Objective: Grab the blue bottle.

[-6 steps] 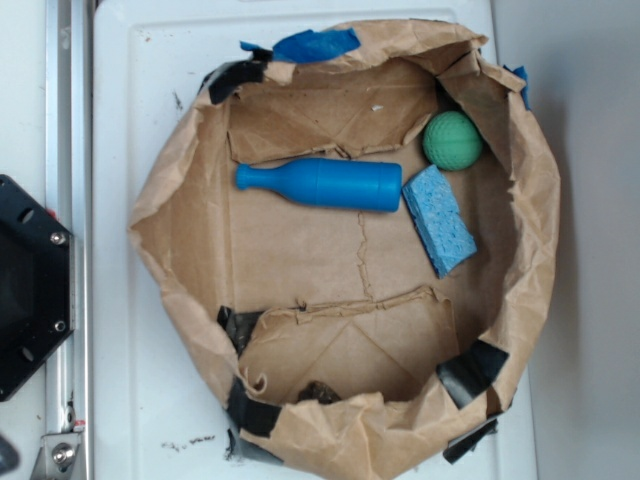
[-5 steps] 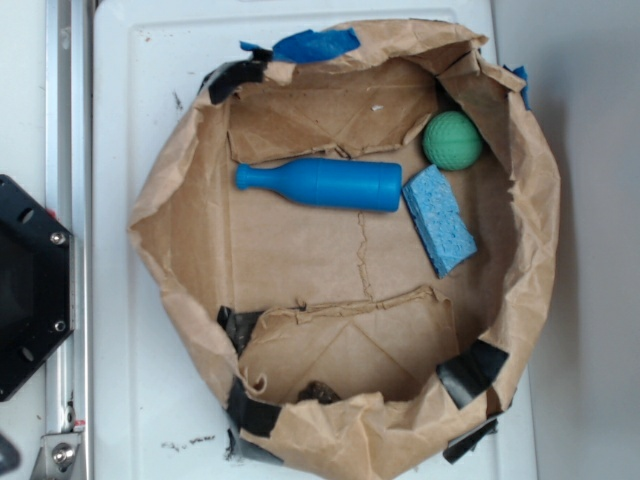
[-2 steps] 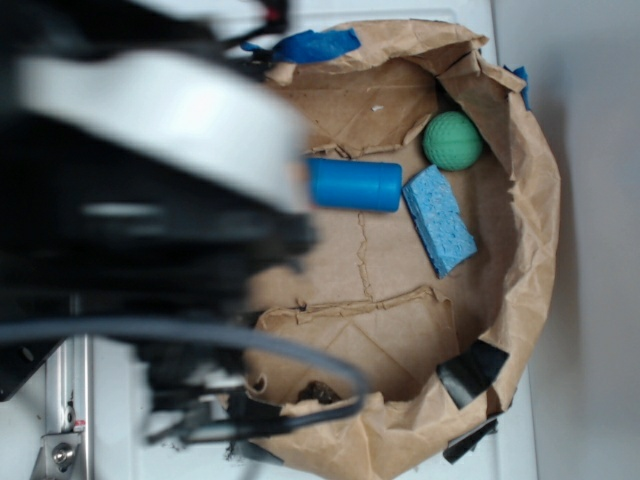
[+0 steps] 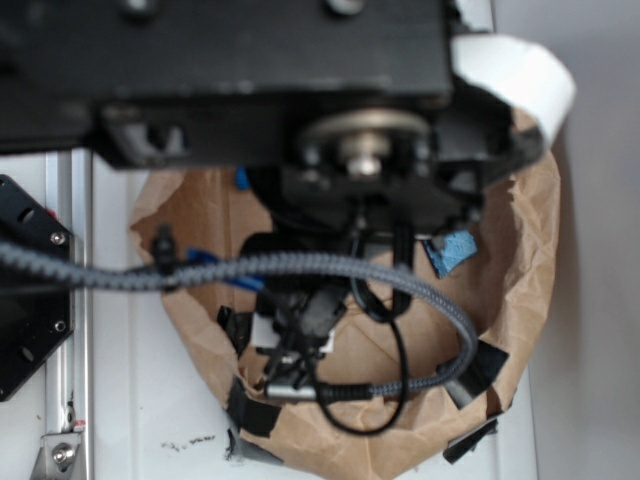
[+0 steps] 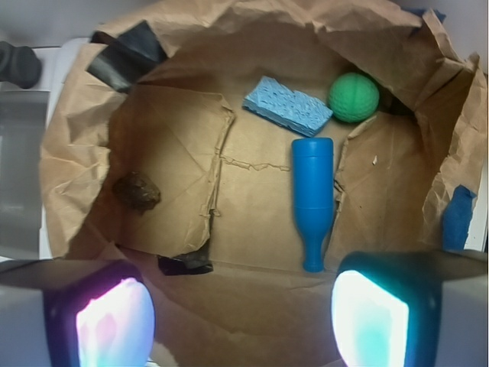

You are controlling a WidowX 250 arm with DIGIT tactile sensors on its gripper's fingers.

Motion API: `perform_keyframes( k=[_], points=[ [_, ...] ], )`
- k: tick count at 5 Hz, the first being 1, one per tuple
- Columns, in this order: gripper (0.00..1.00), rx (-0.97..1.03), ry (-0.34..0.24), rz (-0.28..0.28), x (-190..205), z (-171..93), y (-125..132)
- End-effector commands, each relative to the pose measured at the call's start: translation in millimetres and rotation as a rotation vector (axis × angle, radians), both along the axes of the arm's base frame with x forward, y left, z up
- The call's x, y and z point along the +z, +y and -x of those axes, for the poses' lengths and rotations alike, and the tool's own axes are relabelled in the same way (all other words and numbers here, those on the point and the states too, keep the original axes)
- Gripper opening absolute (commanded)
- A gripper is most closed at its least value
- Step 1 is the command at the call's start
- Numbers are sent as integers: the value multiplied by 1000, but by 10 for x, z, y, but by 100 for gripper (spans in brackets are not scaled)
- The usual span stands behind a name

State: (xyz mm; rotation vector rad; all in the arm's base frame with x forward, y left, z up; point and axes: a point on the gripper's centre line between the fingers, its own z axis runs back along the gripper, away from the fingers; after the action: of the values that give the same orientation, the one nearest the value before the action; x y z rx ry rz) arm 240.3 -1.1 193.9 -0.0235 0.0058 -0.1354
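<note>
With the tool (image 5: 241,317) wide open and empty, the blue bottle (image 5: 312,200) lies flat at about 1 o'clock of it in the wrist view, so a straight descent risks one pad striking its neck and rolling it toward the sponge (image 5: 288,105).

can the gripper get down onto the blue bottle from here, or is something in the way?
Probably yes. In the wrist view the blue bottle lies flat and uncovered inside the paper bag, close to the sponge and green ball. The gripper is open above it.
</note>
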Motion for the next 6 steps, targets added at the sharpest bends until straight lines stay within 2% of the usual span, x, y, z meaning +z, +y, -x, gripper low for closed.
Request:
perform_keyframes(
  k=[1, 3, 4, 5, 6],
  points=[
    [100, 13, -63, -3, 150, -43, 4],
    [100, 23, -77, -69, -588, -154, 221],
    [100, 33, -77, -52, -837, -227, 310],
    [100, 55, -67, 45, -1062, -272, 389],
    [100, 70, -63, 68, -1294, -288, 263]
  ],
)
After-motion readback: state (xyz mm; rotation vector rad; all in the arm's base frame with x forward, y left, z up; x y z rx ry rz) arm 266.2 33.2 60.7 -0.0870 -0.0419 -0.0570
